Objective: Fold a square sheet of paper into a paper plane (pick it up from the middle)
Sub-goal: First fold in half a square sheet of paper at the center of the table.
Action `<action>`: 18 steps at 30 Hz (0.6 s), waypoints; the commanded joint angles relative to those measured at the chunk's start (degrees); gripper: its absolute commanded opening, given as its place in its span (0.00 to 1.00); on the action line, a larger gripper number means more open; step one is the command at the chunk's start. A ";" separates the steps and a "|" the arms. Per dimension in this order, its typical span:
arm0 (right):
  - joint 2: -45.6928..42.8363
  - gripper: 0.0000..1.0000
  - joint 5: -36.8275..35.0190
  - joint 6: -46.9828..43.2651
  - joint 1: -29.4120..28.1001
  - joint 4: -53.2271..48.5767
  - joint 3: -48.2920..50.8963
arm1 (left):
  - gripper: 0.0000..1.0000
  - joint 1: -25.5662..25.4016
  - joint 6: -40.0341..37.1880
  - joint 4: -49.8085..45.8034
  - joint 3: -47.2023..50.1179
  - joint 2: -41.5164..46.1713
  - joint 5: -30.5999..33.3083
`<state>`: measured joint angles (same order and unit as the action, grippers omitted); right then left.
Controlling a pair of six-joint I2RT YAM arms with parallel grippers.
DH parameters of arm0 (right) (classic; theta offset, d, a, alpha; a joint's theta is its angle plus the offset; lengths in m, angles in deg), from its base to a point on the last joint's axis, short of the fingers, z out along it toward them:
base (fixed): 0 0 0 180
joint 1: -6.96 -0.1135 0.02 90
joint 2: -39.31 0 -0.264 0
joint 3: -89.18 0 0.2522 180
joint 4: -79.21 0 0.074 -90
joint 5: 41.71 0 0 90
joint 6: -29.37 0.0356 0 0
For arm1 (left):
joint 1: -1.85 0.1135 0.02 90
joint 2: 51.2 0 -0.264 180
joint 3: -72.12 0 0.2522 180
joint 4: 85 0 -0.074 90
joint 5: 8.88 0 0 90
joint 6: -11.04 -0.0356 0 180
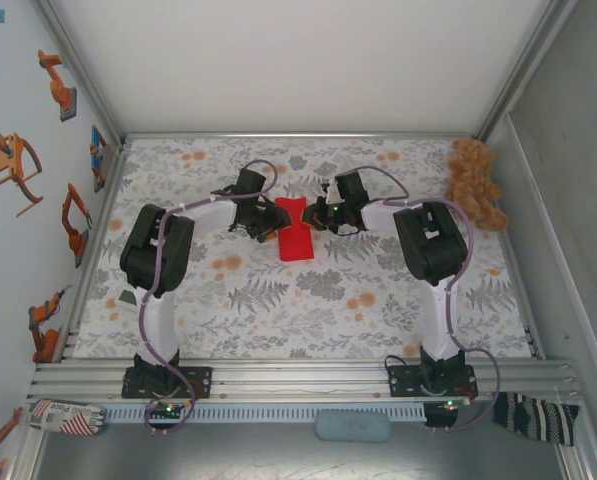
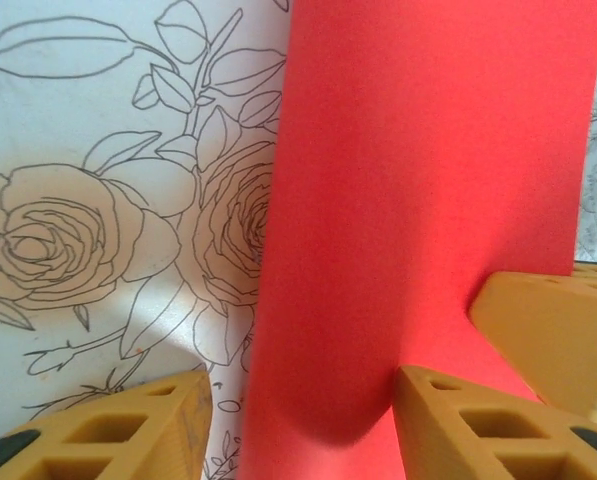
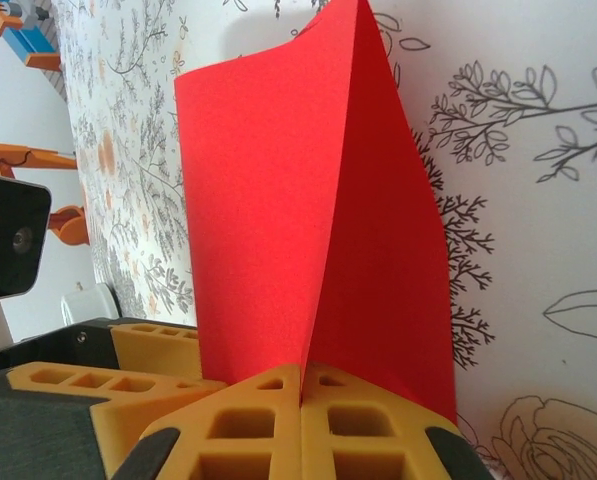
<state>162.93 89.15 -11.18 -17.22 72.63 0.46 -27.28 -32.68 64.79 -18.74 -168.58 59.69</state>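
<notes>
The thin, bright red square sheet of paper [image 1: 295, 235], well left of the brown plush teddy bear [image 1: 475, 182], is being pinched by the right gripper [image 3: 301, 385] and straddled by the parted left gripper [image 2: 300, 385]. A crooked crease or tear is being risked if it is clamped off-line.

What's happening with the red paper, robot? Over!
Right fingers pinched shut on red paper. Left fingers open around it. Teddy bear far off, nothing blocking. Over.

Floral-print table [image 1: 278, 310], teddy bear [image 1: 475, 183] at corner
</notes>
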 commanded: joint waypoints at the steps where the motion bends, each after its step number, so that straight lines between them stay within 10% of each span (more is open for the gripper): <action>1: -0.15 0.09 -0.13 -1.07 0.52 -1.01 -1.81 | 0.47 -0.63 -1.06 -6.85 -1.21 -2.67 4.37; 7: -5.13 0.29 -6.00 -3.31 2.26 -6.72 -0.35 | 0.43 -1.26 1.02 -11.15 -1.12 -5.71 8.89; 18: -11.76 0.31 -11.43 -6.21 3.66 -10.03 5.15 | 0.42 -2.19 3.60 -14.32 -2.21 -10.64 11.63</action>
<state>152.54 79.62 -15.84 -13.37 64.35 3.95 -28.61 -30.30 57.49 -23.79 -171.40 65.61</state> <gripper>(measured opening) 0.312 0.421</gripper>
